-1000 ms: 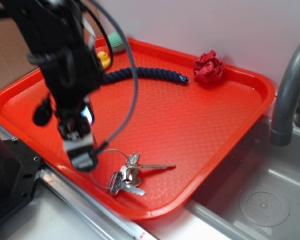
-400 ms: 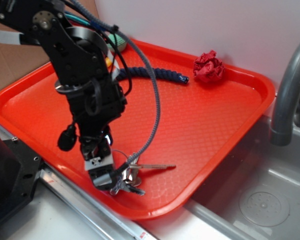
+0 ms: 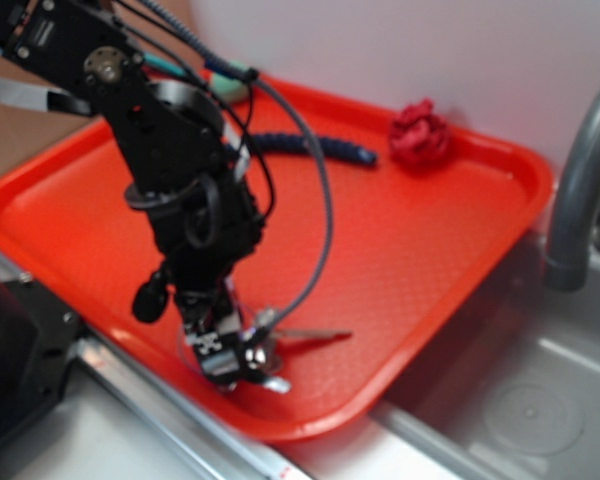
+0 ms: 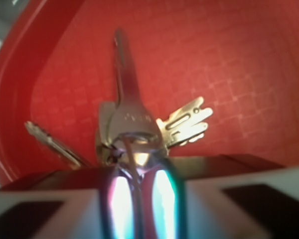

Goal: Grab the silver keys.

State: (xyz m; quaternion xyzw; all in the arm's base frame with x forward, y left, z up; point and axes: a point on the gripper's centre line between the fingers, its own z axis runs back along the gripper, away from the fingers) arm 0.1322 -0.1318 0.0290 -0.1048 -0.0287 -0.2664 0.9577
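The silver keys (image 3: 298,335) lie fanned out near the front edge of the red tray (image 3: 430,250). My gripper (image 3: 232,368) points down at the bunch's left end and touches it. In the wrist view the keys (image 4: 132,117) spread just ahead of my gripper (image 4: 138,199). Its two lit pads (image 4: 120,204) stand close together with the thin wire ring caught between them. The ring is mostly hidden by the fingers.
A dark blue rope (image 3: 310,147) and a crumpled red cloth ball (image 3: 418,133) lie at the tray's back. A grey faucet (image 3: 580,190) rises at the right over the metal sink (image 3: 520,410). The tray's raised rim (image 3: 310,425) runs just in front of the keys.
The arm swung right and dropped onto the keys. The fingers now sit over the ring end of the bunch, and the loop that lay open on the tray is covered.
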